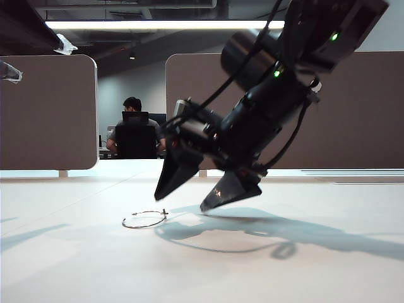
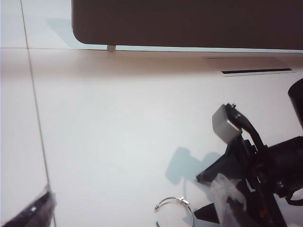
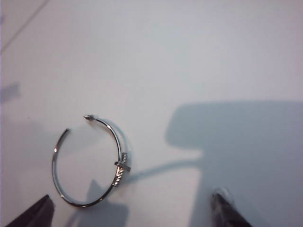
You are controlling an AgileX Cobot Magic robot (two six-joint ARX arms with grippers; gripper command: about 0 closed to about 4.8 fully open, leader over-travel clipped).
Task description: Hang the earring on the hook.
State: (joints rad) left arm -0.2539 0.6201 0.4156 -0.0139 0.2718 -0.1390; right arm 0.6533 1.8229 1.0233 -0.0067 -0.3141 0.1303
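On your left, the left gripper (image 2: pixel 28 213) shows as 2 taped fingertips low in its wrist view, its jaws wide apart; ahead of it the earring (image 1: pixel 144 219) lies flat on the white table (image 1: pixel 76 265), its hoop broken by a gap, with the small cross-shaped clasp on the wire. To the right of the earring, your right gripper (image 1: pixel 189 196) hangs tilted just above the table, jaws apart, holding nothing; its 2 fingertips straddle the hoop's near side in the wrist view, not touching it.
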